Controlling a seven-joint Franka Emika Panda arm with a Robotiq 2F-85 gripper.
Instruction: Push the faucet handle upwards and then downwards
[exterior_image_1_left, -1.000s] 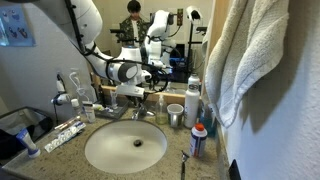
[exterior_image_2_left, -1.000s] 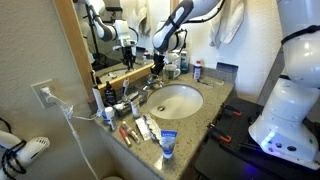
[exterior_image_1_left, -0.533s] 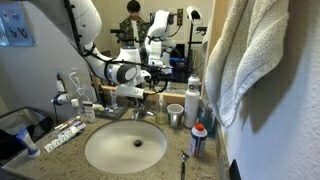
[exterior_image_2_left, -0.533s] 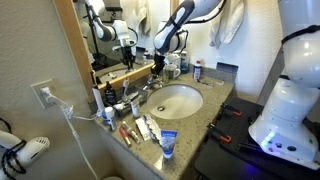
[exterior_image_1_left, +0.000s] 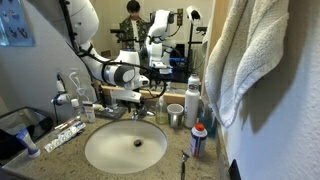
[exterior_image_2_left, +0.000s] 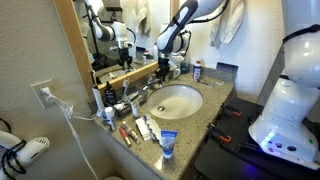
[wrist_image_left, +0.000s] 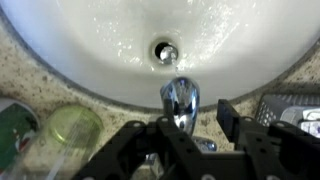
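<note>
fingers (wrist_image_left: 228, 120) blurred, cut off at bottom edge, basin (wrist_image_left: 90, 50) cropped above

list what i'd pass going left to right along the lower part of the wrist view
green container at the left edge → pale green round cup → chrome faucet spout → dark ridged object at the right edge

Glossy white rounded arm (exterior_image_2_left: 192, 12) segments with dark joints end in a black, angular hand (wrist_image_left: 180, 128).
</note>
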